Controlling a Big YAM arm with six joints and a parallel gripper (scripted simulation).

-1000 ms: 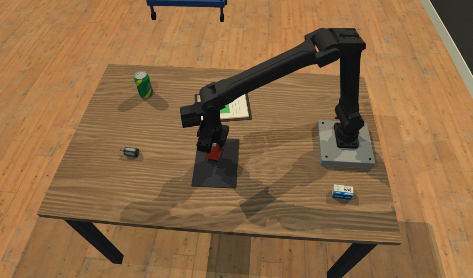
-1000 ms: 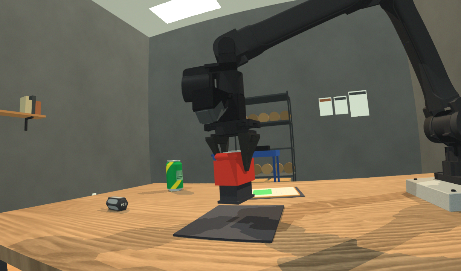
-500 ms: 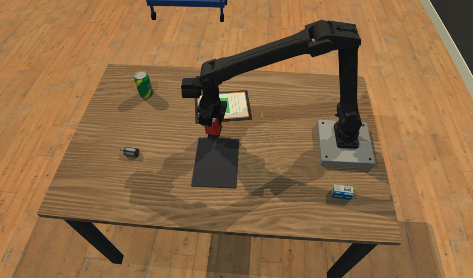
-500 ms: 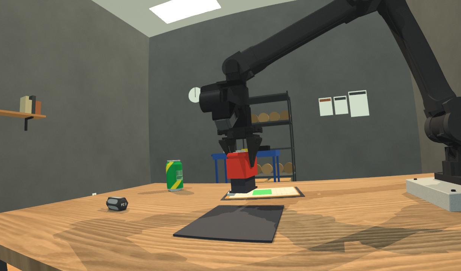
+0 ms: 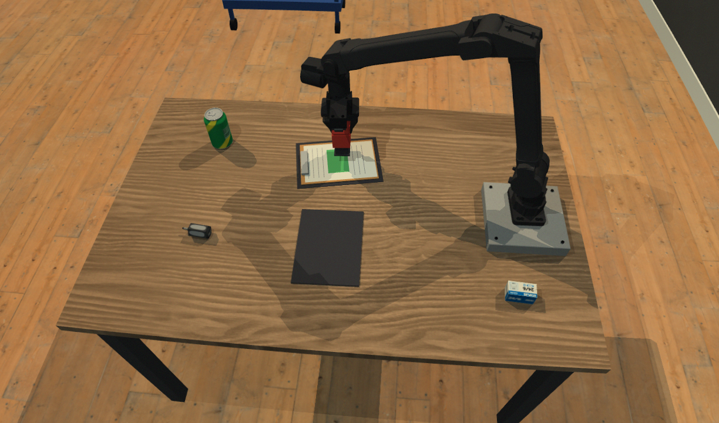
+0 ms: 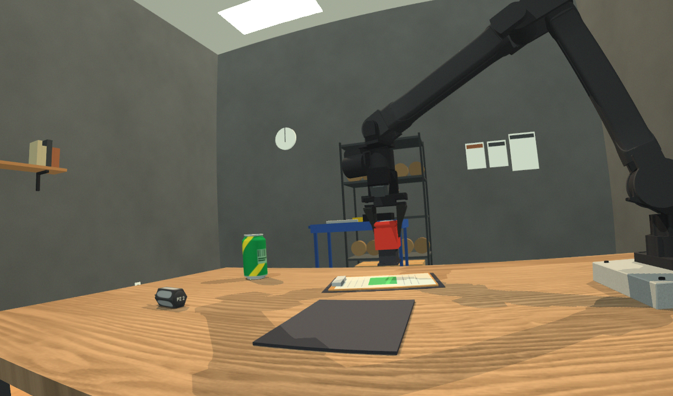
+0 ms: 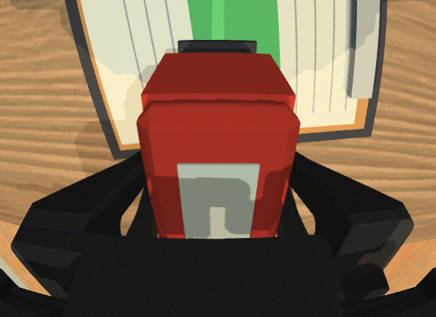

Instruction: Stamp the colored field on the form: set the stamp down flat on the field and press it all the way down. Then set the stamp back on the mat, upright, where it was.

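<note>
Non-task items on the wooden table (image 5: 141, 294):
- green/yellow soda can (image 5: 218, 128), upright, far-left corner area
- small dark block (image 6: 171, 297) marked "PZ 2", near the left edge, well apart from the can
- blue-and-white staples box (image 5: 521, 291), near-right corner area

Room background, exterior view:
- black shelf rack (image 6: 341, 187) by the back wall, round tan items on its shelves
- blue cart (image 6: 318, 229) in front of the rack
- round wall clock (image 6: 285, 138)
- three paper sheets (image 6: 501, 152) pinned on the wall
- wooden wall shelf (image 6: 26, 166) at left, a few books on it
- ceiling light panel (image 6: 270, 14)
- plank floor (image 5: 62, 79)
</note>
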